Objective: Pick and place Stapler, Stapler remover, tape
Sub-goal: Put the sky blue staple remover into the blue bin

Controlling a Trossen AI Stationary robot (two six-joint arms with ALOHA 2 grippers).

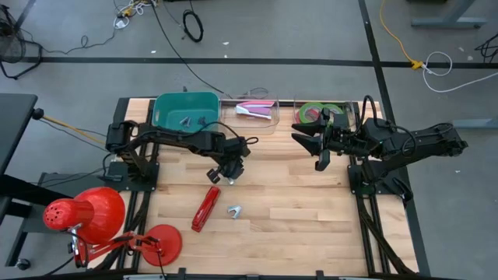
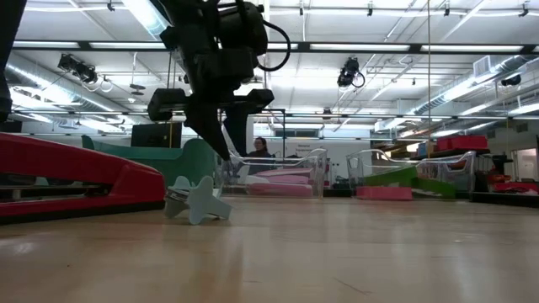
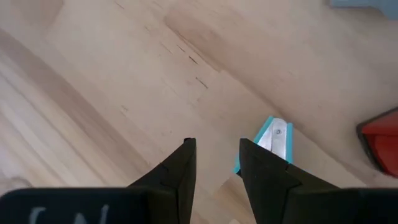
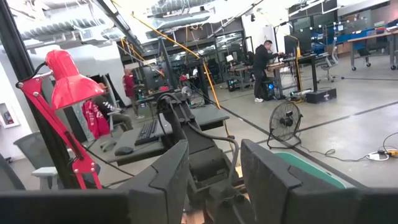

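A red stapler (image 1: 205, 208) lies flat on the wooden table beside a small teal-and-metal stapler remover (image 1: 234, 211), both toward the near side. My left gripper (image 1: 222, 174) hangs above the table just beyond them, slanting down, open, with nothing between its fingers (image 3: 216, 144). In the left wrist view the stapler remover (image 3: 273, 135) shows behind one finger and the stapler (image 3: 380, 140) at the picture's edge. Green tape rolls (image 1: 317, 113) lie in a clear tray at the far right. My right gripper (image 1: 313, 148) is held high near that tray, pointing level, open and empty (image 4: 214, 146).
A green bin (image 1: 185, 109) holding small metal pieces stands at the far left. A clear tray (image 1: 255, 111) with a pink stapler sits between it and the tape tray. A red desk lamp (image 1: 85, 214) and its base (image 1: 163, 241) occupy the near left corner.
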